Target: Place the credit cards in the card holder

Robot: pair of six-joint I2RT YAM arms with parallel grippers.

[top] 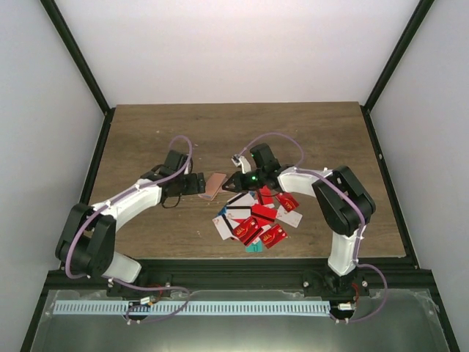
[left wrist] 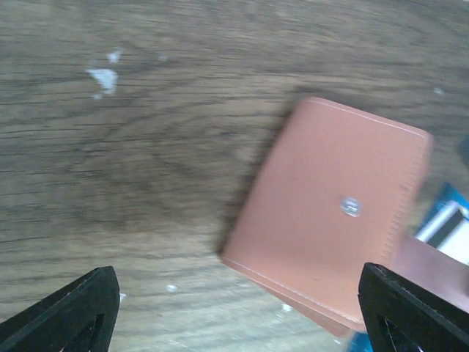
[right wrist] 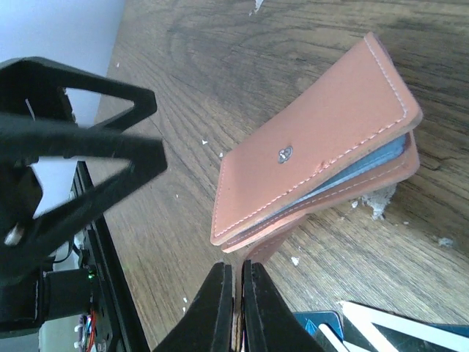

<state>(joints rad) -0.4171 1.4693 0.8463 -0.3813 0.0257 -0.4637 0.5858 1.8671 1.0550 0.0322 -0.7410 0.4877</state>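
Observation:
The salmon-brown card holder [top: 215,185] is held up off the wooden table between my two grippers. In the right wrist view the card holder [right wrist: 315,139] is slightly ajar, with a blue edge showing between its leaves. My right gripper [right wrist: 236,270] is shut on a thin salmon flap at the holder's near corner. My left gripper [top: 196,183] sits just left of the holder and is open; its fingertips [left wrist: 95,301] stand wide apart around the near edge of the card holder [left wrist: 330,213] without touching it. The credit cards [top: 256,216], mostly red, lie in a loose pile beside my right gripper [top: 233,182].
Blue and white cards [right wrist: 381,330] lie close to my right fingers, and a striped card [left wrist: 448,220] pokes out beyond the holder. The table [top: 146,139] has black frame rails along its sides. Small white specks [left wrist: 102,77] dot the wood.

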